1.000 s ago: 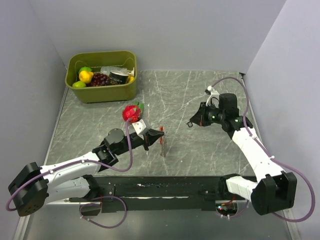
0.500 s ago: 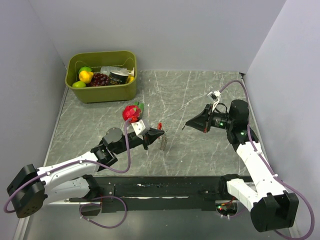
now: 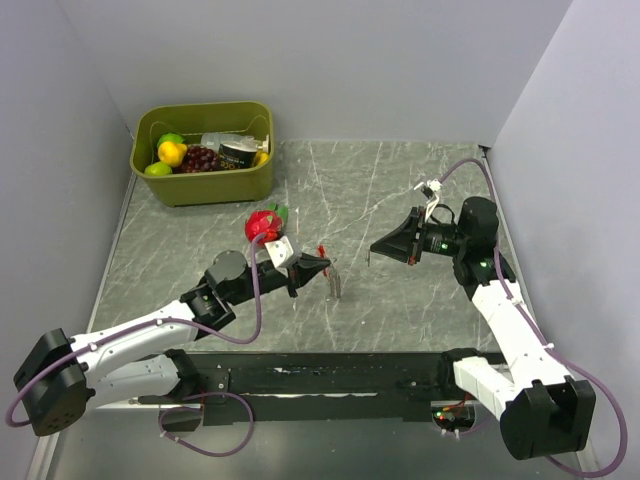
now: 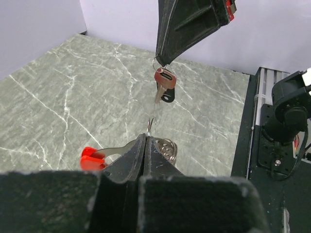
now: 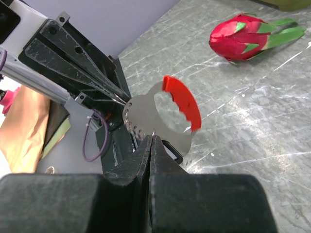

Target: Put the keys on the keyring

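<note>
My left gripper (image 3: 322, 264) is shut on the keyring (image 3: 335, 283), a silvery loop with a curved red fob (image 4: 90, 158). The loop hangs just past the closed tips (image 4: 146, 137). In the right wrist view the keyring (image 5: 141, 109) stands right in front of my right gripper (image 5: 152, 137), its red fob (image 5: 182, 99) uppermost. My right gripper (image 3: 372, 251) is shut on a key with a dark red head (image 4: 165, 80). That key dangles from the tips, blade down, just to the right of the keyring. The two grippers face each other a short gap apart over mid-table.
A red dragon fruit toy (image 3: 264, 225) with green leaves lies behind the left gripper. An olive bin (image 3: 215, 185) with fruit and a can stands at the back left. A black rail (image 3: 330, 375) runs along the near edge. Walls close in on both sides.
The right wrist has swung round so its gripper points left at the keyring, now a little nearer. The left gripper has barely moved.
</note>
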`<act>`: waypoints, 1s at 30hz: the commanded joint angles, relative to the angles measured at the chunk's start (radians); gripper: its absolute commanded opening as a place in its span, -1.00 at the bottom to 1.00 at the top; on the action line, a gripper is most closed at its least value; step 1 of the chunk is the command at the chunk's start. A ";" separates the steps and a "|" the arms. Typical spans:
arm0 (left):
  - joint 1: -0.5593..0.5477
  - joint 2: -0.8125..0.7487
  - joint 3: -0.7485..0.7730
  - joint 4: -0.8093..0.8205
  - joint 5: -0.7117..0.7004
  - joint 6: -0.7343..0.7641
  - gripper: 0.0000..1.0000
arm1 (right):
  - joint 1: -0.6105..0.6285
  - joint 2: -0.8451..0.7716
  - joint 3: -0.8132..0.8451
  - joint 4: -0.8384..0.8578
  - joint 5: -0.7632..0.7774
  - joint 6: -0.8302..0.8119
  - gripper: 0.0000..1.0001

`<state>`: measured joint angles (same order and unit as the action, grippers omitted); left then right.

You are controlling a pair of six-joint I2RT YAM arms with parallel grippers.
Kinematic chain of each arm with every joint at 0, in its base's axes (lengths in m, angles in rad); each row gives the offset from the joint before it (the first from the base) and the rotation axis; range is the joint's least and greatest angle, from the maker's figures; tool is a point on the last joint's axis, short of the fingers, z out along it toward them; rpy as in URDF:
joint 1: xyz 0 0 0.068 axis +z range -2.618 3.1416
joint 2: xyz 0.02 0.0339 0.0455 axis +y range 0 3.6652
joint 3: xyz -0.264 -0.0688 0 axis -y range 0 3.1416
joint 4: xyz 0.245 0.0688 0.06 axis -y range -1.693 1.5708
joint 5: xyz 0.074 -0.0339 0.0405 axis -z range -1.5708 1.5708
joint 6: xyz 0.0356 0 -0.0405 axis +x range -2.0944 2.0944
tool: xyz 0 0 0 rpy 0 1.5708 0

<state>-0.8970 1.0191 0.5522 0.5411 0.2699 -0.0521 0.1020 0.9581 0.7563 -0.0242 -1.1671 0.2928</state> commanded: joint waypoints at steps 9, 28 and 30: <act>0.003 0.015 0.086 -0.009 0.049 0.026 -0.98 | 0.070 0.053 0.109 -0.072 -0.017 -0.069 -1.00; 0.003 0.038 0.100 -0.018 0.065 0.026 -0.98 | 0.215 0.182 0.244 -0.226 -0.036 -0.194 -1.00; 0.004 0.041 0.100 -0.018 0.069 0.026 -0.98 | 0.225 0.191 0.264 -0.255 -0.040 -0.214 -1.00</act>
<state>-0.8959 1.0584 0.6018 0.4873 0.3103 -0.0399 0.3073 1.1290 0.9424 -0.2058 -1.1847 0.1551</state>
